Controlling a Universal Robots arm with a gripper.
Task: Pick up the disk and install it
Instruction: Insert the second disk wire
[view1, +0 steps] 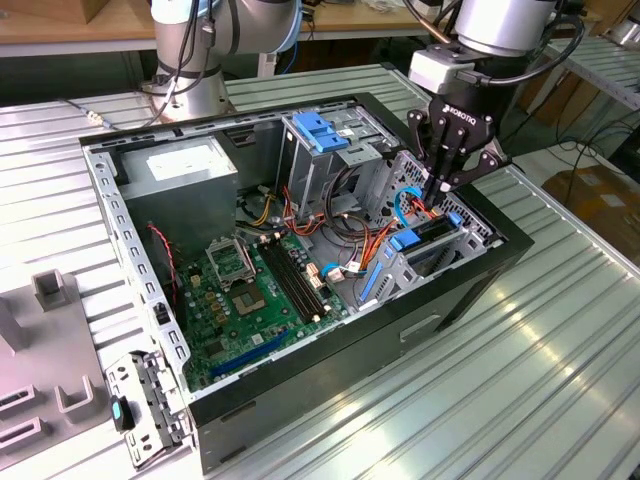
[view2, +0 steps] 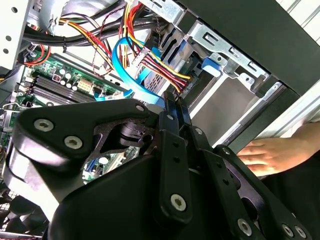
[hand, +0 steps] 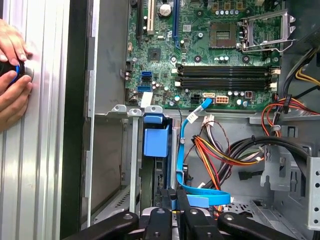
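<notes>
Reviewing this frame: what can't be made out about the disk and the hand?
- Disk: label hidden; in the exterior view it sits edge-on in the drive cage.
- Whether it is fully seated: the hand covers the top.
- Object under the person's hands: cut off by the first wrist view's edge.

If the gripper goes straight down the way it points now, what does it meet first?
Most likely the blue-railed disk in the drive cage, directly beneath the gripper in the exterior view. The blue flat cable runs close beside its fingers and might be touched first; depth is unclear.
</notes>
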